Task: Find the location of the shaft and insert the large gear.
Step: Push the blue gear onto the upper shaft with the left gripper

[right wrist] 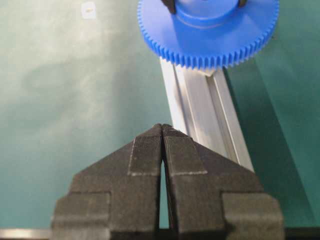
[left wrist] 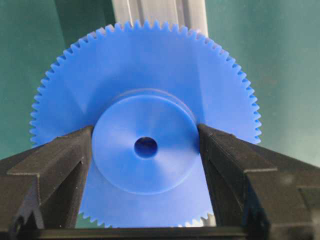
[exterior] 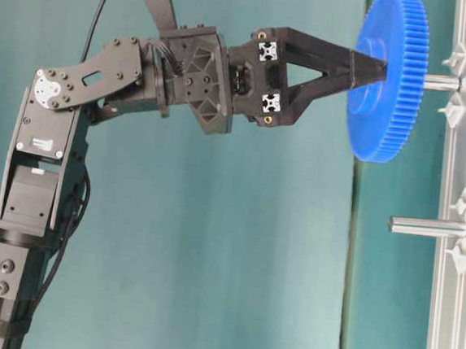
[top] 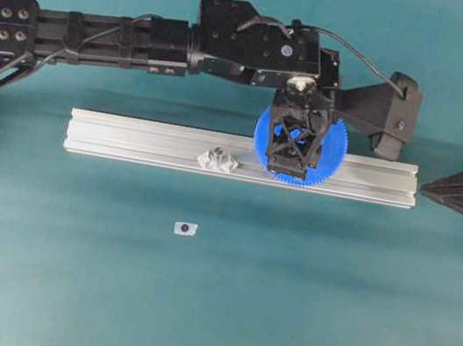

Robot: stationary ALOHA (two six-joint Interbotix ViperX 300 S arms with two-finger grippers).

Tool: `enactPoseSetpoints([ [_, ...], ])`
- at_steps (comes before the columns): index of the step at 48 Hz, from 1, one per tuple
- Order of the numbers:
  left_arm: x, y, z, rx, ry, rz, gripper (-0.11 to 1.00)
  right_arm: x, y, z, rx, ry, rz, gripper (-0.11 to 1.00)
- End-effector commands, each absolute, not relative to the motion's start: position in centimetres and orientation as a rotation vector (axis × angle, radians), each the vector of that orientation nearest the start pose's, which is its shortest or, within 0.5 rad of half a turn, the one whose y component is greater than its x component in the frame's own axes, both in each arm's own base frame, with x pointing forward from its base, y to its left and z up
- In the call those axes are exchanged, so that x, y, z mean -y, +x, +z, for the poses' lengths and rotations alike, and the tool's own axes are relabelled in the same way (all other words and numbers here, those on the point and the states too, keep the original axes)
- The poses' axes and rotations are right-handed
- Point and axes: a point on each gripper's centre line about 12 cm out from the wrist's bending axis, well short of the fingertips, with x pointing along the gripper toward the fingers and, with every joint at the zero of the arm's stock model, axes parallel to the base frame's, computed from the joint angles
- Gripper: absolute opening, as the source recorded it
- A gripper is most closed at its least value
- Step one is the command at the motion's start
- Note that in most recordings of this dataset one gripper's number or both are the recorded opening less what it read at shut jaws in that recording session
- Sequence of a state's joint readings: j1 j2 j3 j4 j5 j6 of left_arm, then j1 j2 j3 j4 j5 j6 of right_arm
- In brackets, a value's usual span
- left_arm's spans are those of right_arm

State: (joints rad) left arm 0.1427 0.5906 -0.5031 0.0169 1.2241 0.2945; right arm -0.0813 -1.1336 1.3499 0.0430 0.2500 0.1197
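Left tool (left wrist: 146, 150) on large gear (left wrist: 145, 100) hub, above rail (top: 130, 138).

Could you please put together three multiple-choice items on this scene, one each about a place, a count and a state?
1. Where is the large gear?
A. Flat on the green table
B. On a shaft, off the aluminium rail
C. In the right gripper

2. How many upright pegs stand on the rail?
A. One
B. Two
C. Four

3. How does the left gripper stand?
A. Fingers closed on the gear's hub
B. Wide open, away from the gear
C. Pinching the gear's teeth

Answers:
1 B, the table-level view shows the peg meeting the gear's centre with a gap to the rail.
2 B, that view shows one peg at the gear and a second free peg.
3 A, the left wrist view shows both fingers pressed against the hub.
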Motion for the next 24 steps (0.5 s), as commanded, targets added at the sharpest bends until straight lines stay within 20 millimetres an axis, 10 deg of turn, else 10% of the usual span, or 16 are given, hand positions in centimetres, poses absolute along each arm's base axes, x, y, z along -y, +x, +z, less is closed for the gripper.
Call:
enactPoseSetpoints([
  [1, -8.6, 53.6, 20.7, -1.314, 0.168, -0.048, 0.70, 1.2, 15.4, 19.4, -0.449, 0.189, -0.110, 0.00],
  [24, -8.6, 54.3, 21.8, -1.265, 0.174, -0.039, 0.70, 1.2, 15.4, 19.4, -0.449, 0.189, -0.110, 0.00],
])
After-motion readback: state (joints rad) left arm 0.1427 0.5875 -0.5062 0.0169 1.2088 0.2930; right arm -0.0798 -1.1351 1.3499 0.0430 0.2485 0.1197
